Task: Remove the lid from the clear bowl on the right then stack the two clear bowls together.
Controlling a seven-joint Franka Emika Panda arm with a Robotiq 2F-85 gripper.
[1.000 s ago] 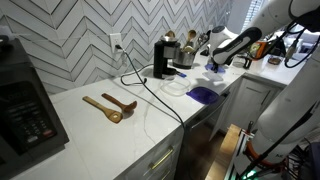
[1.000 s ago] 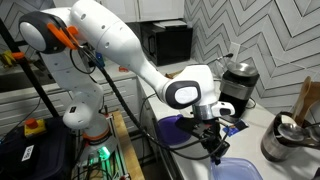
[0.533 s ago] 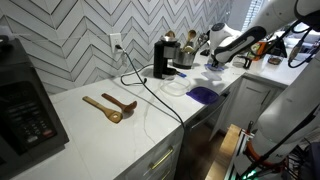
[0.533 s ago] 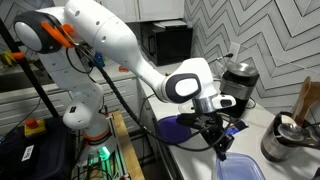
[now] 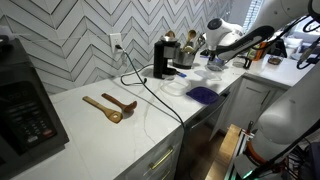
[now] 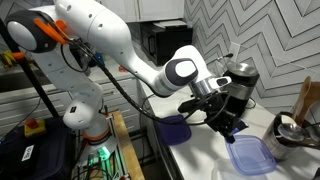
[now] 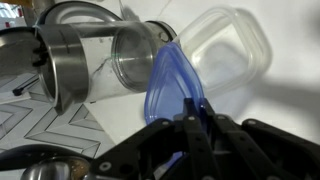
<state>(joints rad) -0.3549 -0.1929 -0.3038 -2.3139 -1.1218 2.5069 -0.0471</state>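
My gripper (image 7: pixel 192 104) is shut on the edge of the light blue lid (image 7: pixel 168 80) and holds it tilted above the counter. In an exterior view the lid (image 6: pixel 252 156) hangs below the gripper (image 6: pixel 232 130), clear of the surface. One clear bowl (image 7: pixel 228 45) stands open on the white counter just beyond the lid. The same clear bowl (image 5: pixel 175 86) shows near the black appliance in an exterior view. In that view the gripper (image 5: pixel 215 63) is above the counter's far end.
A steel pot (image 7: pixel 60 65) and a glass jug (image 7: pixel 135 55) stand close behind the lid. A darker purple-blue lid (image 5: pixel 203 94) lies near the counter's front edge. A black appliance (image 5: pixel 160 60), its cable and wooden spoons (image 5: pixel 110 106) are further along.
The gripper has lifted with the light blue lid in it and moved toward the steel pot. The lid now hangs clear of the counter.
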